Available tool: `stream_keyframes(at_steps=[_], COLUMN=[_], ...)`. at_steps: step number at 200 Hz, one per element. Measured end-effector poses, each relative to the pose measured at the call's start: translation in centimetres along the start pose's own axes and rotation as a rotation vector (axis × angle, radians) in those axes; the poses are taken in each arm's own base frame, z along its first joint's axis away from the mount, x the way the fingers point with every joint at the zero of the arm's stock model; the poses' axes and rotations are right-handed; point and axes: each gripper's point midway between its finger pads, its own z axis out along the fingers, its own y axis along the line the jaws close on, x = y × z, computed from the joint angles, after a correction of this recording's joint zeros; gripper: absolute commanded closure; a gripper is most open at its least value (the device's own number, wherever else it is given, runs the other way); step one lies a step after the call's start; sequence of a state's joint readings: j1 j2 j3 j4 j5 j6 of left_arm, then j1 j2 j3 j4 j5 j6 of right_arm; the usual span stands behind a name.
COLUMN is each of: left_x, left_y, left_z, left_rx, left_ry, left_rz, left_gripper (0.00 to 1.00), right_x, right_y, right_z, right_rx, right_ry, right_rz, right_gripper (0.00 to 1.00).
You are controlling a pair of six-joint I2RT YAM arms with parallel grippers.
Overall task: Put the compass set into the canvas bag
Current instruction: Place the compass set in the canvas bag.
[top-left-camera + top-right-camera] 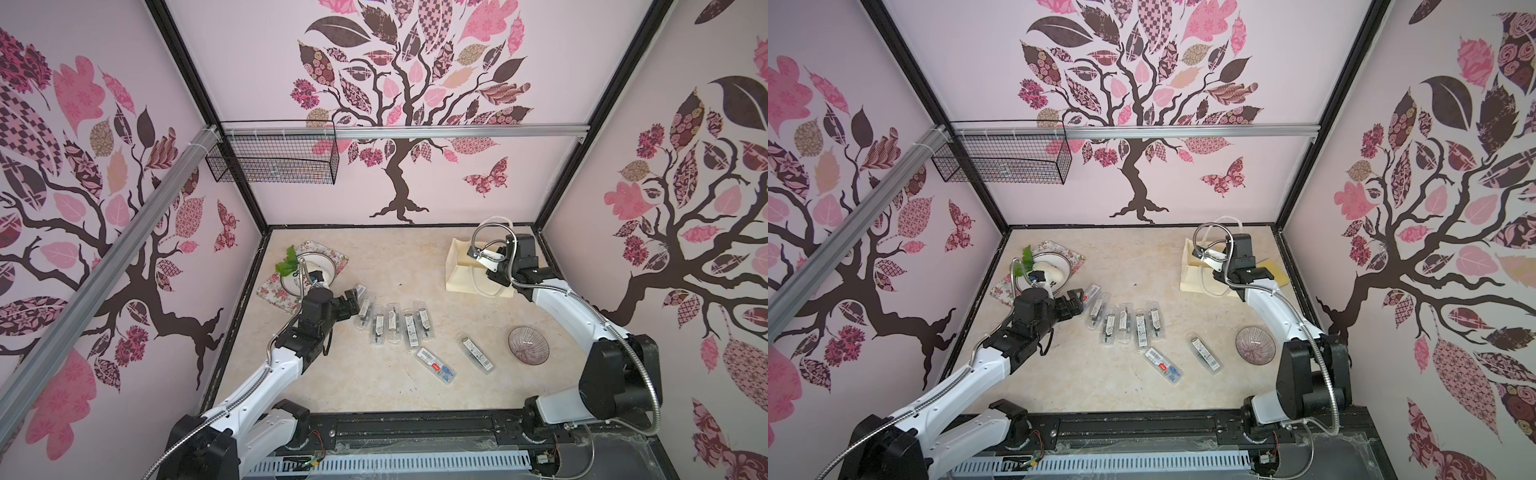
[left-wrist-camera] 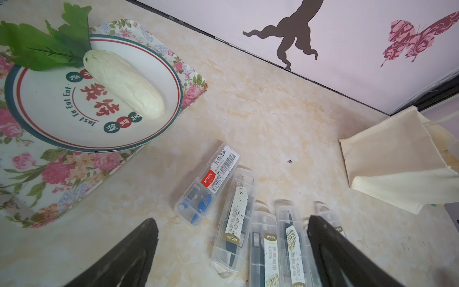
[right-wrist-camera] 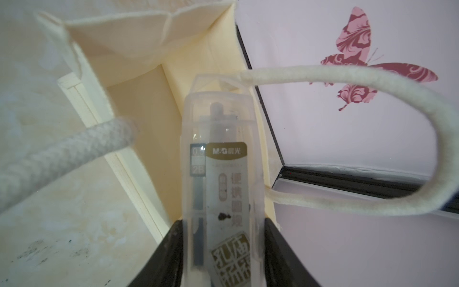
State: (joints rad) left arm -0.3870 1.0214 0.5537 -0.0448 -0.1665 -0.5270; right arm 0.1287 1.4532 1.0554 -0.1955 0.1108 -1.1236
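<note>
The right jaws, part-closed, pinch the base of a clear, gold-labelled plastic compass case [image 3: 221, 188], poised nose-first over the open boxy cream canvas bag [image 1: 461, 278]. The left jaws gape empty above more clear cases [image 1: 392, 322] on the tabletop [image 1: 415, 266]. The case looks light, stiff and slick, so its narrow sides suit gripping.

Pale pink walls [image 1: 257, 50] on three sides, printed with dark-trunked trees [image 1: 401, 183], patterned pink and brown leaves, and butterflies [image 1: 488, 176]. Black frame posts [image 1: 185, 62] in the corners, an aluminium rail [image 1: 457, 131] across the back wall. Hung from it, high above and beyond the left hand [image 1: 352, 301], a black wire basket [image 1: 274, 160]. Below, a cream marbled tabletop [image 1: 415, 266], evenly lit.
</note>
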Motion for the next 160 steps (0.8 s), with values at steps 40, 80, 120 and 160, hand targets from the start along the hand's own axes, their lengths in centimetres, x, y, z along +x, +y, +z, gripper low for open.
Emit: stream_keyframes(at_steps=[40,80,120,160], left_x=[0.3,0.7,0.7,1.0], left_y=[0.2,0.4,0.5,0.6], left_z=[0.0,0.1,0.1,0.4], left_rx=[-0.003,-0.008,-0.011,-0.016], left_ry=[0.004,0.010,0.010,0.020], left_rz=[0.001,0.002,0.002,-0.001], left_gripper=[0.03,0.03,0.03,0.03], right_x=[-0.3,-0.9,-1.2,-1.5], right_y=[-0.5,-1.7,-2.2,-3.4], right_z=[1.3,3.3,3.8,3.8], right_rx=[0.032,0.052,0.071,0.146], right_ry=[-0.007,-0.001,-0.006,-0.010], right_rz=[-0.054,-0.097,-0.133,-0.178], right_gripper=[0.54,0.51,0.51,0.51])
